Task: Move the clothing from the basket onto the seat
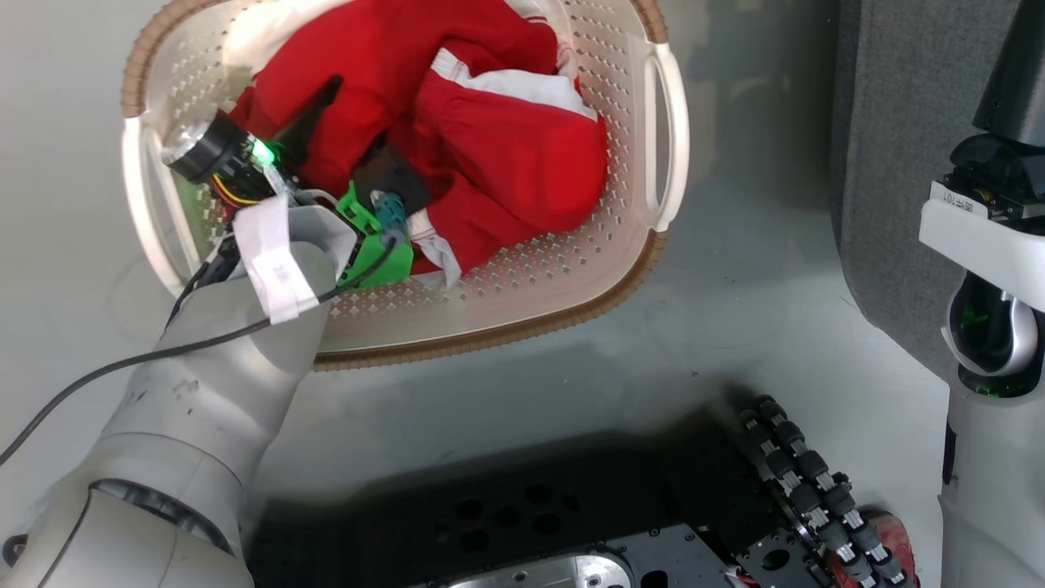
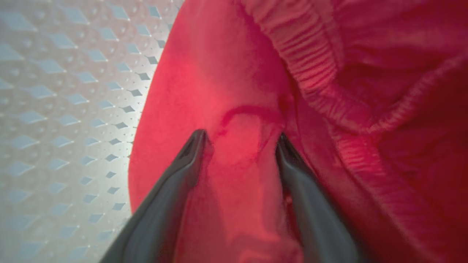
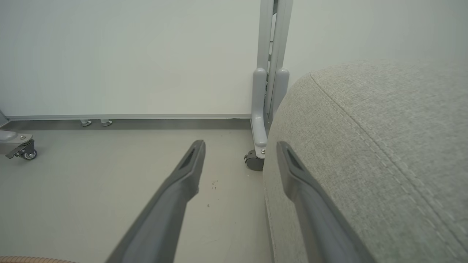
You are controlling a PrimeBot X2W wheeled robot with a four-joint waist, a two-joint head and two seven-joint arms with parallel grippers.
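The basket [image 1: 620,122], at the top of the head view, is smooth cream plastic, punched with holes and faintly glossy. Its rim [image 1: 490,336] looks like brown woven cane. The clothing [image 1: 506,155] inside is soft, matt red cloth with white trim. The upper right of the left wrist view shows its puckered, elastic-gathered band [image 2: 310,62]. The left gripper [image 2: 241,140] has fingers [image 2: 172,197] of a dark, smooth material with a dull sheen. On the right of the right wrist view, the seat [image 3: 384,146] is a coarse light grey weave with stitched seams. The floor [image 3: 91,182] is smooth, pale and slightly shiny.
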